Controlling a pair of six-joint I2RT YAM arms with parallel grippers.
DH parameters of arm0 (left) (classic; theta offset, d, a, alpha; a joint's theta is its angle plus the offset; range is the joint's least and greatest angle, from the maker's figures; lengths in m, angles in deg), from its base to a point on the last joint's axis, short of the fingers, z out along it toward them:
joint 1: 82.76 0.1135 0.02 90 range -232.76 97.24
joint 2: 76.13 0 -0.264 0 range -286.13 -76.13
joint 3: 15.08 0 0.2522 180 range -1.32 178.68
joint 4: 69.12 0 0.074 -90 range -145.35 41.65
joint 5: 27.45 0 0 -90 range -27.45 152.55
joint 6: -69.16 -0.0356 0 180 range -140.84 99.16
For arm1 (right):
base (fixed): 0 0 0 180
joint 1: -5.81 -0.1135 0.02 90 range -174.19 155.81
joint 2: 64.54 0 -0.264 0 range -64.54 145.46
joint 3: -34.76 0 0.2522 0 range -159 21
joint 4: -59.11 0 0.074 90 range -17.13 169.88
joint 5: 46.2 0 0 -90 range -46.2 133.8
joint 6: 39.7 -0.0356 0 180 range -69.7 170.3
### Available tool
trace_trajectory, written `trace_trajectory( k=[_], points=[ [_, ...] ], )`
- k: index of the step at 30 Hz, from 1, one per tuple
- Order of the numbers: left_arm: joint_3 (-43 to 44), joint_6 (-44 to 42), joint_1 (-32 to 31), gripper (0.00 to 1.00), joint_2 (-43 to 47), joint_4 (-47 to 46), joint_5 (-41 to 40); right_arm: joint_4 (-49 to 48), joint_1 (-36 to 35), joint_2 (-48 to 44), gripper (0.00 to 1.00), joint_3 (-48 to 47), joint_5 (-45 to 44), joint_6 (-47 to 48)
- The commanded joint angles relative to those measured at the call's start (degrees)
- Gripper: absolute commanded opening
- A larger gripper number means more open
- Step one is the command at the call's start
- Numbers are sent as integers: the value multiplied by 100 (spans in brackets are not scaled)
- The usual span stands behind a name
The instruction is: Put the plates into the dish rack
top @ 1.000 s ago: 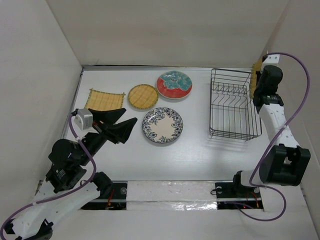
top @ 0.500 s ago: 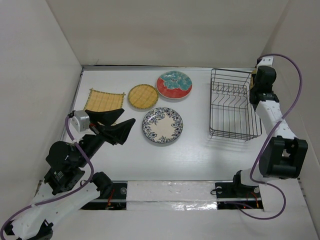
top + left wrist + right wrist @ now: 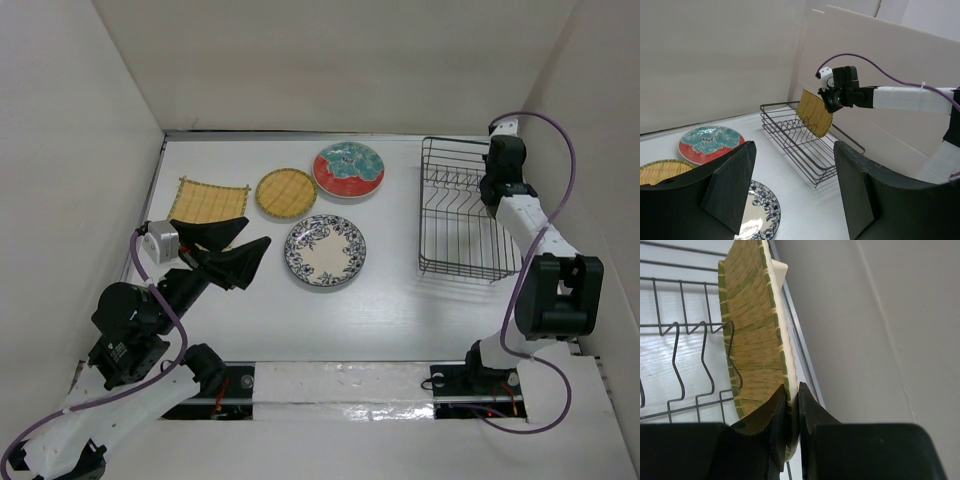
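The right end effector [image 3: 791,399] pinches the rim of a yellow woven-look plate [image 3: 752,335], held on edge over the far end of the dish rack [image 3: 455,225], while the left end effector [image 3: 256,232] hangs open; the plate looks light, stiff and probably slick-edged, so a rim grip may swivel.

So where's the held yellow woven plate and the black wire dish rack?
Held yellow woven plate [image 3: 814,114]: left wrist view, its woven face.
Black wire dish rack [image 3: 422,200]: top external view, left rim.
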Motion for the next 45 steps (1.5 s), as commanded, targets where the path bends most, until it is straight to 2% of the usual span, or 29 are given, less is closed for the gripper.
trace_trajectory(
  k=[1,8,11,15,20,27,29,30,33,35,36,38,40,41,42,43,45],
  points=[
    [143,30,11,61,42,-217,28,-330,-129,22,0,-286,-240,77],
    [143,38,11,61,59,-217,46,-207,-182,198,0,-295,-249,-19],
    [143,47,11,61,77,-226,46,-154,-182,268,7,-295,-284,-107],
    [134,56,11,61,86,-226,46,-145,-182,260,32,-303,-380,-247],
    [117,65,11,61,60,-235,46,-40,-182,93,52,-496,-398,-546],
    [108,65,11,61,16,-244,46,276,-182,-145,54,-945,-310,-1047],
    [108,56,11,61,-19,-235,29,355,-182,-293,58,-1120,-240,-1222],
    [108,56,11,61,-20,-235,11,434,-243,-355,61,-1182,-214,-1293],
    [81,38,11,61,-28,-226,-50,496,-646,-680,61,-1349,84,-1539],
    [55,21,11,61,-37,-226,-112,470,-936,-873,53,-1332,591,-1758],
    [46,12,11,60,-37,-226,-121,383,-1112,-1057,28,-1227,891,-1838],
    [29,-5,11,56,-46,-226,-383,277,-1718,-1164,4,-1069,1584,-2187],
    [11,-23,11,52,-55,-244,-481,41,-2323,-1182,0,-762,2087,-2444],
    [-6,-40,11,43,-72,-244,-560,-91,-2535,-1139,0,-647,2550,-2610],
    [-15,-58,11,37,-90,-244,-587,-301,-2738,-1060,0,-551,2659,-2699],
    [-15,-58,11,25,-116,-244,-630,-399,-3096,-850,0,-402,2756,-2856],
    [-42,-58,11,9,-151,-261,-710,-714,-3397,-560,0,-339,2819,-3112]
  ],
)
